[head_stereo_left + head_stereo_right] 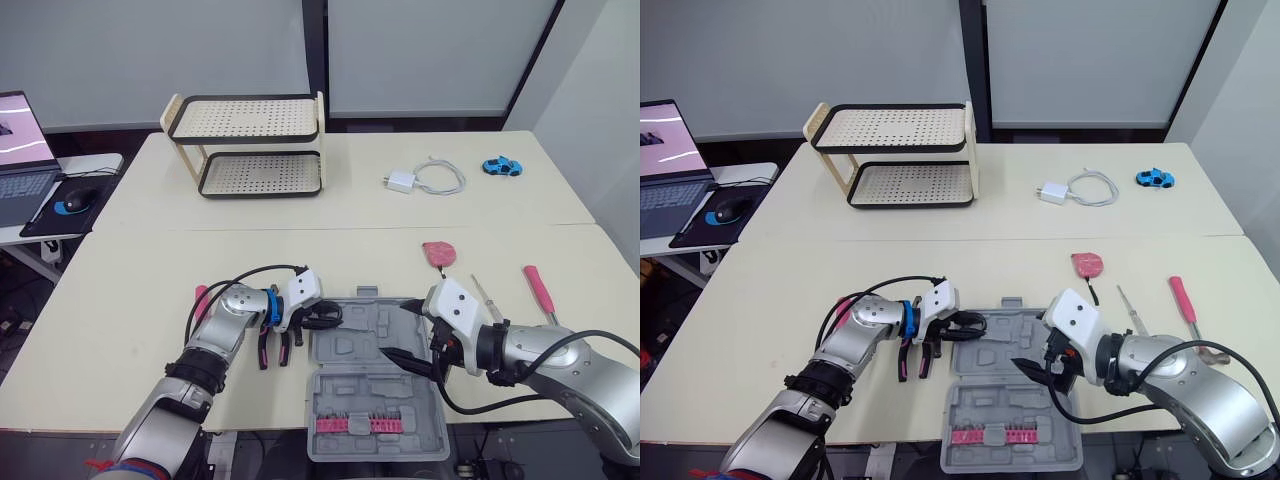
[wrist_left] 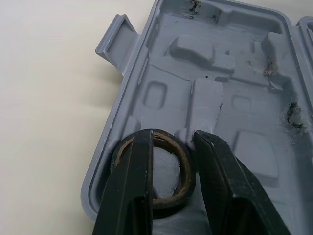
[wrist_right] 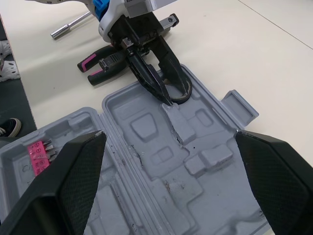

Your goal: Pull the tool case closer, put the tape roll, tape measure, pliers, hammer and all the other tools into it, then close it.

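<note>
**A:** Left claw (image 2: 173, 139) clamped on the tape roll (image 2: 171, 205), with the tool case (image 2: 230, 98) corner just beneath it. Right claw (image 3: 168, 139) spread wide opposite.

**B:** Little risk: if released here, the roll should stay inside the rim.

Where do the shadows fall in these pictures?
Right wrist view: the pliers throw a soft shadow on the table. Left wrist view: the tool case shows gentle shading in its recesses. Left eye view: even light, no glare on the table.
</note>
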### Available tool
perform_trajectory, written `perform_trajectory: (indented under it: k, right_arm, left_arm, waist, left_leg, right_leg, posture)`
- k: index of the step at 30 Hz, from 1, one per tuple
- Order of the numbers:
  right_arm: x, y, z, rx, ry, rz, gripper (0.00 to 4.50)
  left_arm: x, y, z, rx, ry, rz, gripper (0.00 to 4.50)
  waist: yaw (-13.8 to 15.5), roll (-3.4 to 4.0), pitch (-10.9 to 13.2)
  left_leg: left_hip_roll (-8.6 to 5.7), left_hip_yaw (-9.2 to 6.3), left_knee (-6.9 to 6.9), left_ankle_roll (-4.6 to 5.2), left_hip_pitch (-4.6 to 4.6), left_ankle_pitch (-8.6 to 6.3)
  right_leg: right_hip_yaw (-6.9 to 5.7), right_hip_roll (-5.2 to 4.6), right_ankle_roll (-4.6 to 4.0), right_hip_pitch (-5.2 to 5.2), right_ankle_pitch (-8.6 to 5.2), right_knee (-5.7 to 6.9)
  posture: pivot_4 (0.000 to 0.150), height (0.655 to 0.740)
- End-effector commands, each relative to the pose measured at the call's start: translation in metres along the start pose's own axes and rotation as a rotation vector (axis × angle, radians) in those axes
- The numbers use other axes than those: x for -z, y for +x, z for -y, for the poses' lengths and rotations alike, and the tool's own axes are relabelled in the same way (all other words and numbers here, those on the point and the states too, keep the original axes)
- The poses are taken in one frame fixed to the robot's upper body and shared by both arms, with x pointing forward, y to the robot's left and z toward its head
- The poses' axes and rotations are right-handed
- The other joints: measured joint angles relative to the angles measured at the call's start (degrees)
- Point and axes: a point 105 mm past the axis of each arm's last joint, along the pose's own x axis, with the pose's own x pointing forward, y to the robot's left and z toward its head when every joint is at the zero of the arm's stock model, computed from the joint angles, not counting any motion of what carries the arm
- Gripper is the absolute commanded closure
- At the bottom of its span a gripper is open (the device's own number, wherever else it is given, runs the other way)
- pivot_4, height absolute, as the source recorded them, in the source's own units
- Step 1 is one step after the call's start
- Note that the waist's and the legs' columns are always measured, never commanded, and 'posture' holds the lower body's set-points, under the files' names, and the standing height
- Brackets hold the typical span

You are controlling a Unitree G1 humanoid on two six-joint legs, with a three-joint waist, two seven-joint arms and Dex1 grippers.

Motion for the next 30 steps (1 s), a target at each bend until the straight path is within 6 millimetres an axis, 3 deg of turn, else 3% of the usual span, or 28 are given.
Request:
perform_trajectory:
  k: [1,10,12,14,18,22,25,30]
  right_arm:
    - [-0.016,-0.005,-0.001,0.008,-0.052,0.056,0.0]
    - [-0.028,-0.018,0.011,0.074,-0.042,0.138,0.0]
    - [-0.028,-0.027,0.017,0.119,-0.049,0.144,0.0]
    - [-0.024,-0.045,0.032,0.231,-0.094,0.126,0.0]
    - [0.0,-0.081,0.053,0.387,-0.139,0.045,0.0]
    - [0.034,-0.124,0.063,0.45,-0.128,-0.08,0.0]
    - [0.05,-0.156,0.072,0.48,-0.069,-0.117,0.0]
    - [0.076,-0.197,0.082,0.457,-0.034,-0.212,0.0]
  left_arm:
    - [-0.002,-0.014,-0.004,-0.02,-0.004,-0.005,3.21]
    - [-0.054,-0.067,-0.018,-0.108,0.041,0.11,3.21]
    - [-0.06,-0.085,-0.022,-0.158,0.037,0.13,3.21]
    - [-0.058,-0.117,-0.031,-0.281,0.023,0.139,3.21]
    - [-0.03,-0.177,-0.035,-0.51,-0.039,0.074,3.21]
    - [0.013,-0.224,-0.013,-0.612,-0.134,-0.067,3.21]
    - [0.035,-0.251,0.009,-0.65,-0.193,-0.128,2.63]
    - [0.057,-0.27,0.05,-0.649,-0.265,-0.188,1.03]
  waist:
    - [-0.1,0.0,0.0]
    - [-0.1,0.01,0.0]
    - [0.0,0.01,0.0]
    - [0.0,0.02,0.0]
    - [-0.3,0.04,0.0]
    - [0.0,0.05,0.0]
    - [0.0,0.04,0.1]
    - [0.1,0.05,0.1]
  left_leg:
    - [0.0,0.0,0.0,0.0,0.0,0.0]
    - [0.01,-0.02,-0.02,0.0,-0.05,0.0]
    - [0.01,-0.03,-0.02,0.0,-0.06,0.0]
    - [0.02,-0.03,-0.04,0.0,-0.05,0.0]
    - [0.05,0.01,-0.16,0.01,-0.01,-0.01]
    - [0.07,0.09,-0.21,0.03,0.03,-0.02]
    - [0.09,0.22,-0.2,0.04,0.07,-0.02]
    - [0.15,0.32,-0.29,0.05,0.46,-0.04]
  right_leg:
    - [0.0,0.0,0.0,0.0,0.0,0.0]
    - [0.01,0.0,0.0,-0.07,0.0,-0.01]
    - [0.01,0.0,0.0,-0.07,0.0,-0.02]
    - [0.01,0.0,0.0,-0.08,0.0,-0.01]
    - [0.05,0.01,0.0,-0.13,0.0,-0.02]
    - [0.09,0.01,0.0,-0.08,0.0,-0.06]
    - [0.15,-0.02,0.0,0.0,0.0,-0.1]
    - [0.15,-0.08,-0.01,0.43,-0.02,-0.19]
  posture:
    - [0.15,0.74]
    - [0.15,0.74]
    - [0.15,0.74]
    - [0.15,0.74]
    - [0.15,0.74]
    - [0.15,0.74]
    - [0.15,0.74]
    - [0.15,0.74]
